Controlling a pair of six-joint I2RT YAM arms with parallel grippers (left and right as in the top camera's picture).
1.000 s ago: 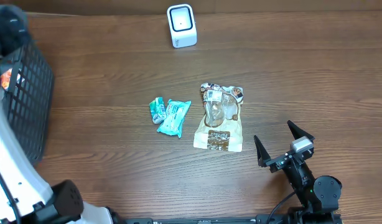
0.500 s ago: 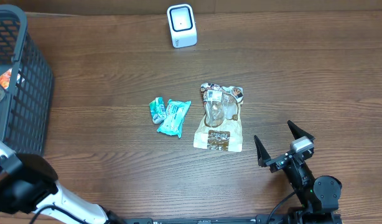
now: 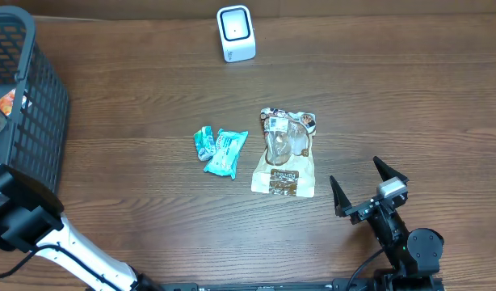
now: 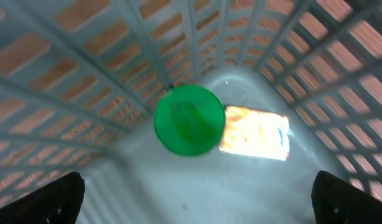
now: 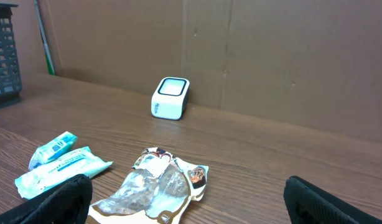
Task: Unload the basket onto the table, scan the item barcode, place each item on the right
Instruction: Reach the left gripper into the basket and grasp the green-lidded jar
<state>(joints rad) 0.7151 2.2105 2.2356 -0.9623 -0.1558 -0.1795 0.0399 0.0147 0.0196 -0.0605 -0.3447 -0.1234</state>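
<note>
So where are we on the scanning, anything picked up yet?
Done: nothing I can confirm. Two teal packets and a pouch lie on the table, short of the scanner; whether they were scanned I cannot tell. In hand: nothing. The left gripper is open over the basket, above a green-lidded item and an orange packet; the right gripper sits open. Left: grasp an item, show its barcode.
</note>
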